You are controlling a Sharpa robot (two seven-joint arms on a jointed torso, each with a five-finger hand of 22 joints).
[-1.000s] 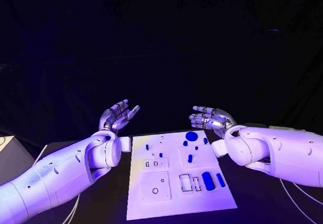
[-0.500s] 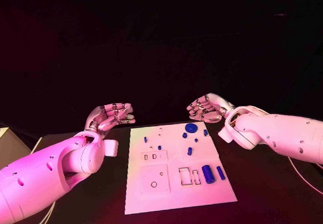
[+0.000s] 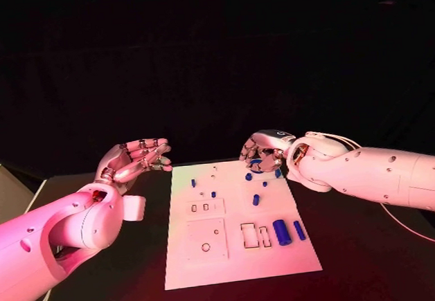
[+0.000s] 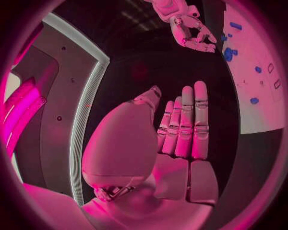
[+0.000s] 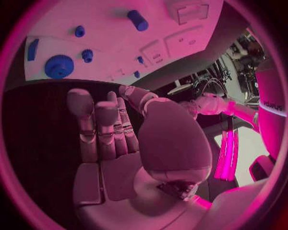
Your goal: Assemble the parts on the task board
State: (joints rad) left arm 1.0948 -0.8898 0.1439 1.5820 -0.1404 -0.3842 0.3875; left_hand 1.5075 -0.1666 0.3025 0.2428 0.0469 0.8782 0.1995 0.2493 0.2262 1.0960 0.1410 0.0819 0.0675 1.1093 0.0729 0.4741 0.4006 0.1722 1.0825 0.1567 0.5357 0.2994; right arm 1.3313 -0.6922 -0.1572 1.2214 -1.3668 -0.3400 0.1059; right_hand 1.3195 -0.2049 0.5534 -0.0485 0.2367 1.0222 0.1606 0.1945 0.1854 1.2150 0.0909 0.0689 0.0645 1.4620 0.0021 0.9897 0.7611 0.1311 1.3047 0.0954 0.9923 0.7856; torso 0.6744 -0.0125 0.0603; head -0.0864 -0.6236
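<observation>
Both hands, left [image 3: 133,160] and right [image 3: 265,151], hover empty, fingers apart, beside task board [image 3: 235,260].

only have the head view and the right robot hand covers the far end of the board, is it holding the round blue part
Observer: No. The right wrist view shows the right robot hand with its fingers bent and nothing in them.
Operator: so where's that part
Observer: The round toothed part lies on the task board, by the edge nearest that hand. It is clear of the fingertips and untouched.
</observation>
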